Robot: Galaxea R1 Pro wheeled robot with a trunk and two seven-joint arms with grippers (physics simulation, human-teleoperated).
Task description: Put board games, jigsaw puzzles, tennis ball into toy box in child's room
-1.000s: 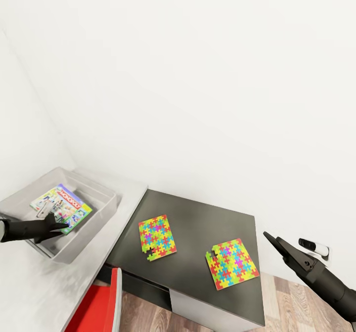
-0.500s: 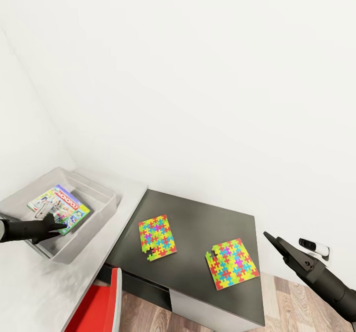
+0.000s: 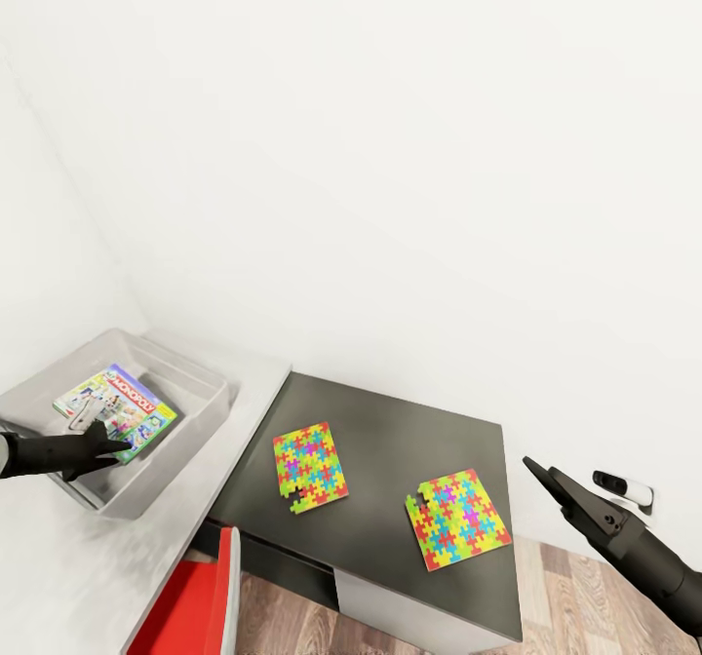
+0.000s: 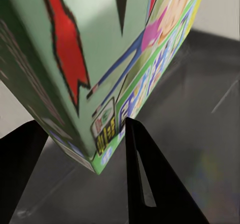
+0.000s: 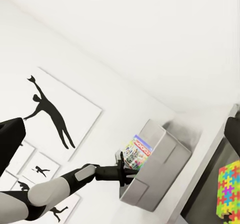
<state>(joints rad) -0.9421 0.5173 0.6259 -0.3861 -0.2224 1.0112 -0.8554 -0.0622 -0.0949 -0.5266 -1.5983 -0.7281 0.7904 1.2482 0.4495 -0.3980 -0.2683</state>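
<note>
The grey toy box [image 3: 200,419] stands on the pale table top [image 3: 58,558] at the left. In it lies a green-edged board game [image 3: 119,407], tilted, with my left gripper [image 3: 105,443] shut on its near corner. The left wrist view has that corner [image 4: 107,84] wedged between the two black fingers [image 4: 145,179]. Two jigsaw puzzles [image 3: 310,467] [image 3: 457,520] lie flat on the lower dark grey end section [image 3: 390,431]. My right gripper [image 3: 546,482] hangs open, off the table's right end, beside the nearer puzzle. The tennis ball and the bed are out of view.
A red chair [image 3: 200,597] stands tucked at the table's front edge. White walls close the back and left. Wood floor [image 3: 585,606] lies right of the table, with the small white camera of my right wrist in view there. Framed silhouette pictures [image 5: 55,119] hang on the side wall.
The board game and my left gripper have shifted slightly left and settled lower in the toy box. My right gripper has barely moved.
</note>
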